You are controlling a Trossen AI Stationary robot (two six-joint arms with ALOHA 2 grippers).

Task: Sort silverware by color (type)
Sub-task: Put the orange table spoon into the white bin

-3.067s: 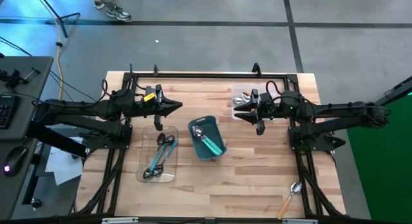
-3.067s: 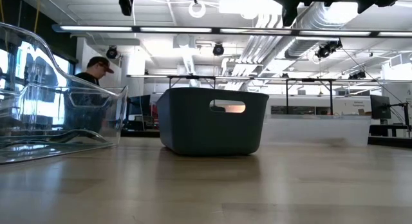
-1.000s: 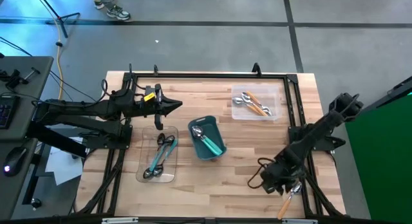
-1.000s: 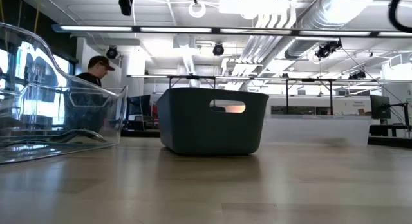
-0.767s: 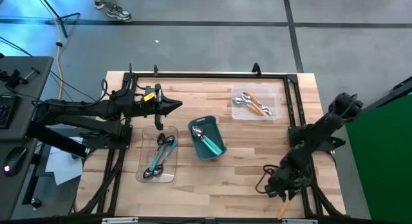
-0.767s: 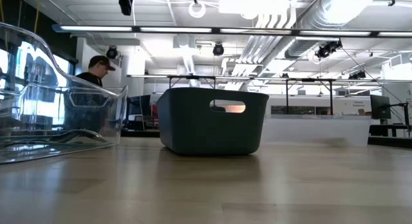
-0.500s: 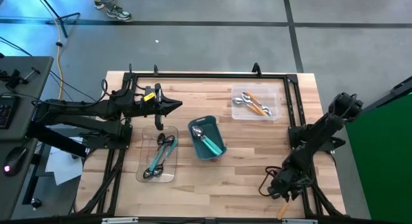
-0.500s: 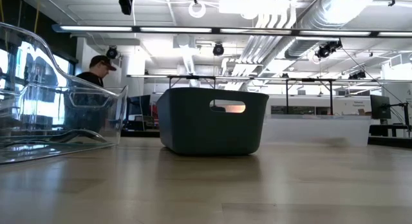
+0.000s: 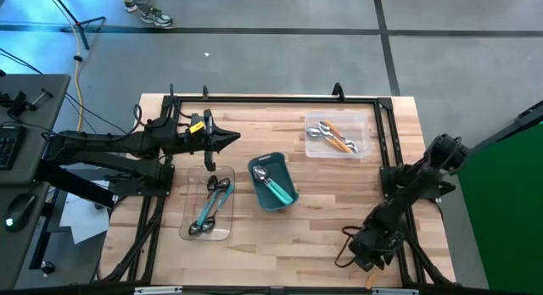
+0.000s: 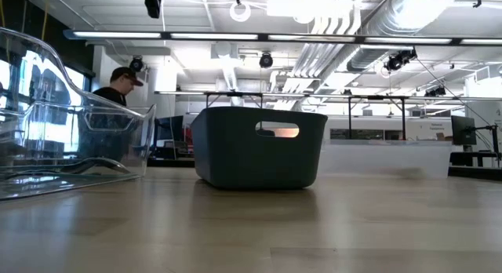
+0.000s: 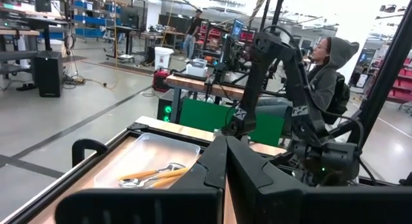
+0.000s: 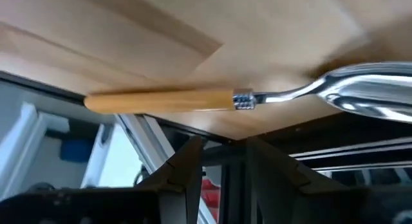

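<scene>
While the left arm is waiting over the table's [image 9: 322,202] far-left area, its left gripper [image 9: 231,140] is sitting fully closed w/ nothing between the fingers, pointing toward the table's middle; just nearer the front edge, a clear tray [image 9: 209,207] is lying beside the arm's base, holding several spoons, teal-handled spoons [image 9: 206,212] among them, w/ dark/silver pieces alongside; at centre, the teal bin [image 9: 272,183] is holding teal spoons [image 9: 273,186] lying diagonally inside it; in the low view the bin [image 10: 259,147] is standing upright on the wood, the clear tray [image 10: 67,140] to its left, a person w/ a cap [image 10: 118,89] beyond; farther right, near the far edge, a second clear tray [image 9: 338,137] is carrying the orange-handled spoons [image 9: 336,137], also visible from the left wrist view [image 11: 154,175]; at far right, the right arm is reaching down to the front-right corner, its right gripper [image 9: 369,254] hovering low over the table edge; the right wrist view is showing the fingers [image 12: 183,169] standing partly apart, not yet clamped on anything, w/ a lone orange spoon [image 12: 251,98] lying just ahead of them on the wood, handle toward the table's edge, bowl resting flat; only the tip of that handle [image 9: 369,281] is showing in the high view, the rest hidden by the gripper.
</scene>
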